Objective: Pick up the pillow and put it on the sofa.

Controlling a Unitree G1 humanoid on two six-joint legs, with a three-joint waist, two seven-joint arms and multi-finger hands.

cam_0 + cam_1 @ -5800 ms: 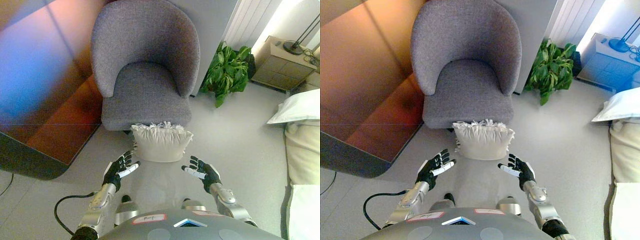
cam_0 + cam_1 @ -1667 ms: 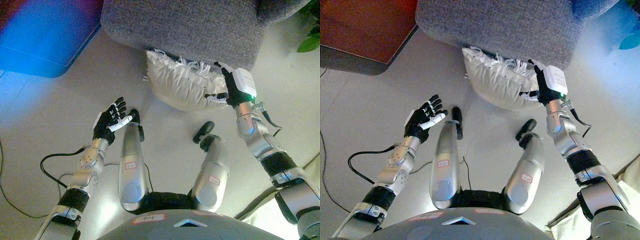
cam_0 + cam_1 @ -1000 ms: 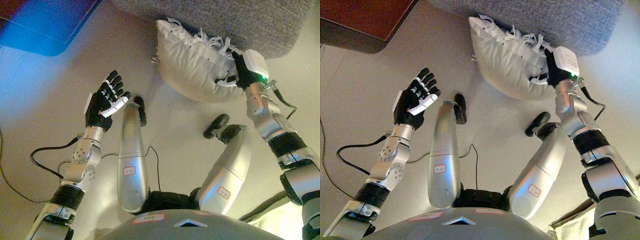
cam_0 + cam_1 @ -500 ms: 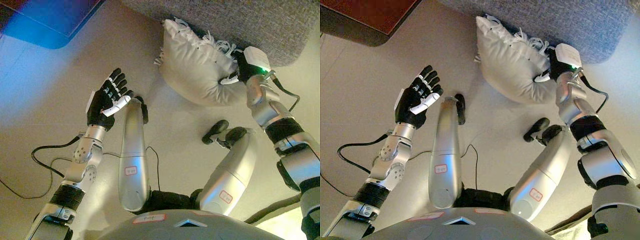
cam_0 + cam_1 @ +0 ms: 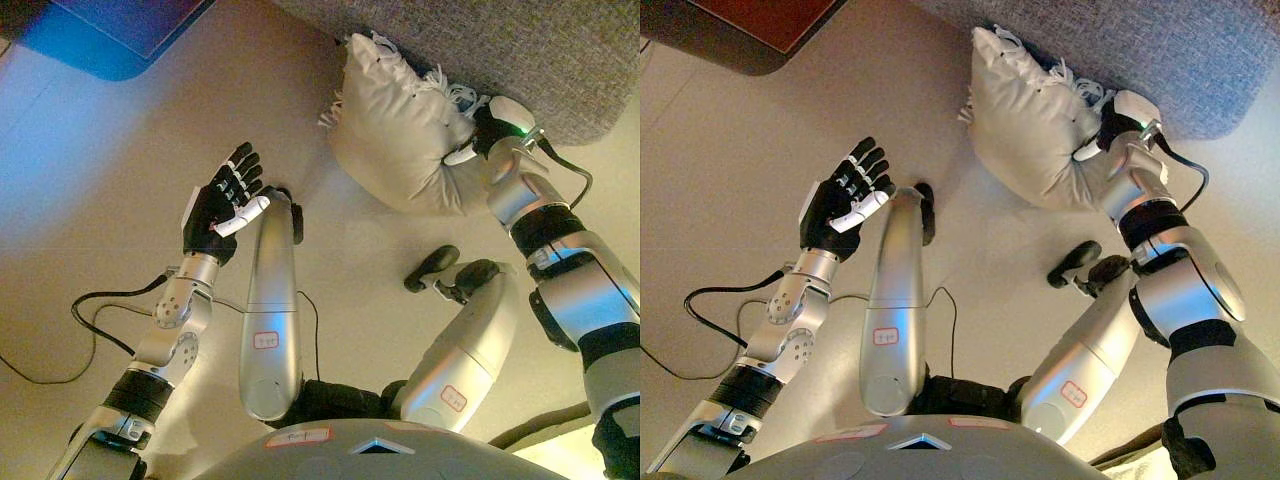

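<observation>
A cream pillow (image 5: 395, 135) with a white fringe leans against the front of the grey armchair (image 5: 520, 50) at the top. My right hand (image 5: 478, 128) presses into the pillow's right side, its fingers sunk into the cloth, and the pillow bulges around it. It also shows in the right eye view (image 5: 1102, 134). My left hand (image 5: 222, 200) is open with fingers spread, held above the floor well left of the pillow and apart from it.
The beige floor (image 5: 120, 150) lies all around. A dark rug or panel edge (image 5: 750, 25) shows at the top left.
The right hand has pushed deeper into the pillow's right side, barely tipping it, and the pillow sits slightly further right. The left hand has shifted slightly right. The camera has moved too.
</observation>
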